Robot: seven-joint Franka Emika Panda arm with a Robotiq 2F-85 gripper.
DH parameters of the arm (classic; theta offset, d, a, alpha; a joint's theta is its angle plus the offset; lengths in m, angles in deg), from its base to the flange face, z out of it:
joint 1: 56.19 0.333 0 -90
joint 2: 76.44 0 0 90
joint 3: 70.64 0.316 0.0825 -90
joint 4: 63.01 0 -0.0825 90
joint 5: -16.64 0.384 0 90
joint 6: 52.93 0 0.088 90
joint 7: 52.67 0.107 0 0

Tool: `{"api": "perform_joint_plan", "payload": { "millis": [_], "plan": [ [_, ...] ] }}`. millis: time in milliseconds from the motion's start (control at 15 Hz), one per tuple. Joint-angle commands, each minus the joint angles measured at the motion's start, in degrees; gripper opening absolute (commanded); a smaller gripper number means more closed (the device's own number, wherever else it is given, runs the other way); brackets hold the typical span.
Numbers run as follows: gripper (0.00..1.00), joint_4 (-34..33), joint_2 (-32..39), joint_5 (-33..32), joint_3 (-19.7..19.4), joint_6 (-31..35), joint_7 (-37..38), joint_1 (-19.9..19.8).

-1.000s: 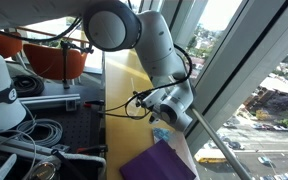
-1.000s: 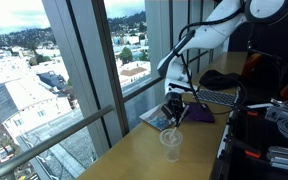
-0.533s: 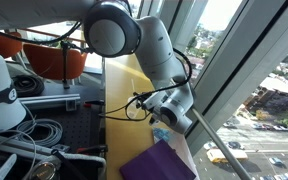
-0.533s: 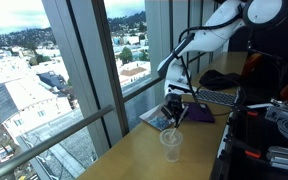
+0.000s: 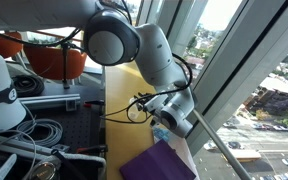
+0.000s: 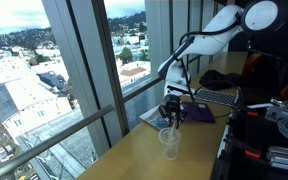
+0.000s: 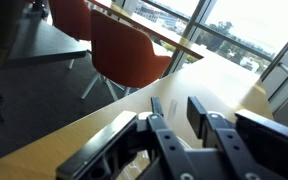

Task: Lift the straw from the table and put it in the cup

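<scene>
The clear plastic cup (image 6: pixel 170 143) stands upright on the wooden table, near the window, just in front of and below my gripper (image 6: pixel 172 112). In the wrist view my gripper (image 7: pixel 176 103) has its jaws apart, with the tabletop showing through the gap. A faint, thin pale streak, likely the straw (image 7: pixel 172 107), lies in that gap; I cannot tell whether it touches a finger. In an exterior view the gripper (image 5: pixel 167 122) hangs low over the table edge. The cup is partly in the wrist view, low behind the gripper fingers.
A small blue object (image 6: pixel 167 124) lies under the gripper beside a purple mat (image 6: pixel 197 114), which also shows in an exterior view (image 5: pixel 159 160). A window rail (image 6: pixel 74 135) runs along the table. Cables and equipment (image 5: pixel 34 135) crowd the room side. Orange chairs (image 7: pixel 124 50) stand beyond.
The upper arm has shifted slightly and the gripper has sunk a little toward the table. The cup has not moved.
</scene>
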State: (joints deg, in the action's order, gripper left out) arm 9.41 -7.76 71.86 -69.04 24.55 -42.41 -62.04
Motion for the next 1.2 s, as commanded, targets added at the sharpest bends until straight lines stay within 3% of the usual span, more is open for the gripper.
{"api": "perform_joint_plan", "payload": {
  "millis": [0,333,733,1133],
  "plan": [
    [0.64,-2.71,1.44,2.06,1.47,-2.07,1.93,-0.67],
    [0.99,2.41,-5.63,0.20,0.91,0.19,2.45,2.65],
    [1.00,6.33,-16.70,-10.25,-1.49,-0.08,10.97,9.95],
    [1.00,16.58,-31.54,-22.53,-0.84,5.86,3.14,13.45]
  ]
}}
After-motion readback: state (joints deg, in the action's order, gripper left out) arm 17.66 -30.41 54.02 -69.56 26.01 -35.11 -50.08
